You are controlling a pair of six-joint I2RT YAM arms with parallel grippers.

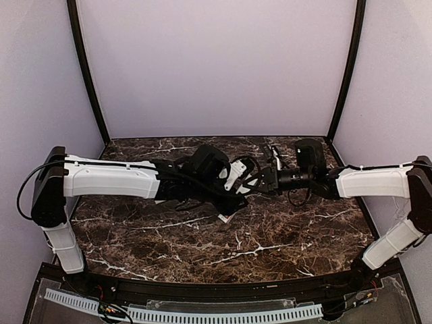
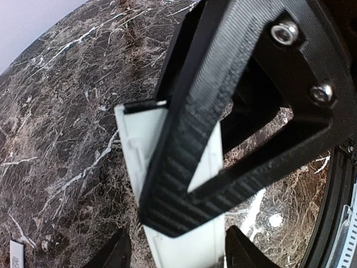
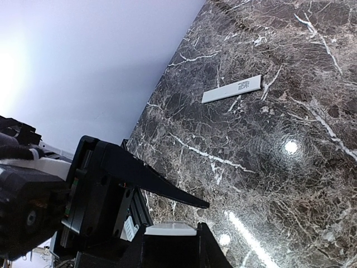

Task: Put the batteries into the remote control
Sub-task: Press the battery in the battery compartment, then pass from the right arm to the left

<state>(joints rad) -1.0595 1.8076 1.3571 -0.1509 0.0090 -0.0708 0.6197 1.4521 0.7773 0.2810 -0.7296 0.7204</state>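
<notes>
Behind and to both sides of the workspace stood pale lavender walls (image 1: 216,67), and below them a dark brown marble table (image 1: 283,236) veined in white filled the floor of the enclosure. From the near corners the left arm (image 1: 108,179) and the right arm (image 1: 374,181), both white-shelled with black joints, reached inward and met over the rear half of the table, near its middle. The right gripper (image 3: 170,248) was clamped narrowly on the remote control (image 2: 139,145): from the left wrist, one of its ribbed black triangular fingers (image 2: 184,167) lay slantwise across the white bar's face, and from the right wrist the bar's blunt white end sat between that gripper's own fingers. The left gripper (image 2: 181,251) straddled the same bar lower down, its two dark fingertips (image 2: 120,251) standing one on each side, with a sliver of marble showing between one tip and the bar's edge; whether it was pressing on the bar or only flanking it could not be told. The remote control showed a raised rim along one long side and a shallow recessed channel beside it. A thin flat white cover strip (image 3: 231,89) with small dark print at one end lay on the marble, well apart from both grippers, beneath the left forearm.
</notes>
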